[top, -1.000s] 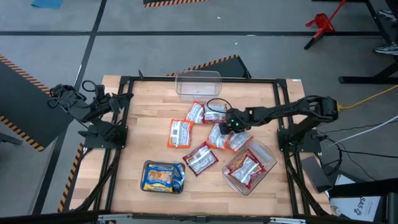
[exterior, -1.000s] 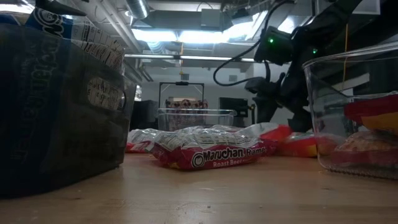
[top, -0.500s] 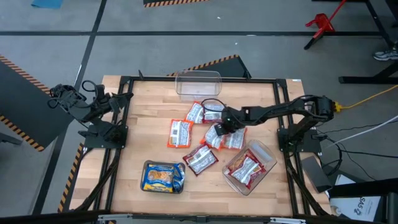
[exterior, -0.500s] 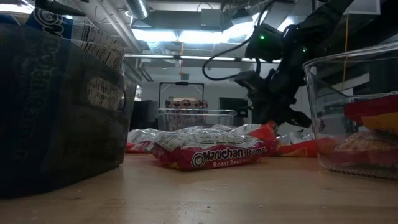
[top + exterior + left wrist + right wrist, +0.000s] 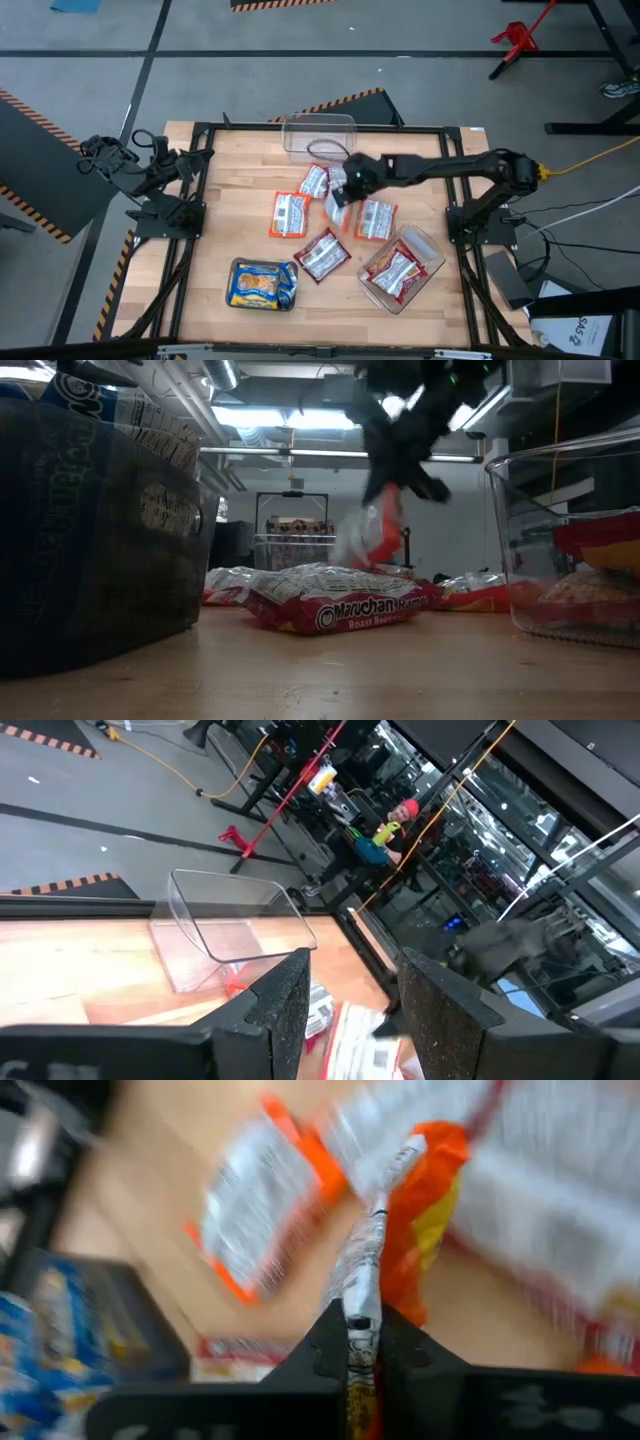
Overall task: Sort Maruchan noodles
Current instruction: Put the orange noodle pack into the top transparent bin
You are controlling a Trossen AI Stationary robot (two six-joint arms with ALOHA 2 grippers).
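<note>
Change: the right gripper (image 5: 338,192) has closed on the edge seam of an orange packet (image 5: 378,530) and lifted it off the heap near the bench's (image 5: 220,210) middle; a second ago it was open, low over the packets.
Meaning: one packet is now in hand, probably bound for a tub.
Held packet: hanging clear of the bench, above the loose ones.
Loose packets: about five left flat around the bench's middle.
Tubs: three — one with blue packets (image 5: 262,284) at the near edge, one with red packets (image 5: 400,268) toward the near right corner, one empty (image 5: 318,133) at the far edge.
Left gripper (image 5: 345,1010): half open, holding nothing, parked by the left edge.
</note>
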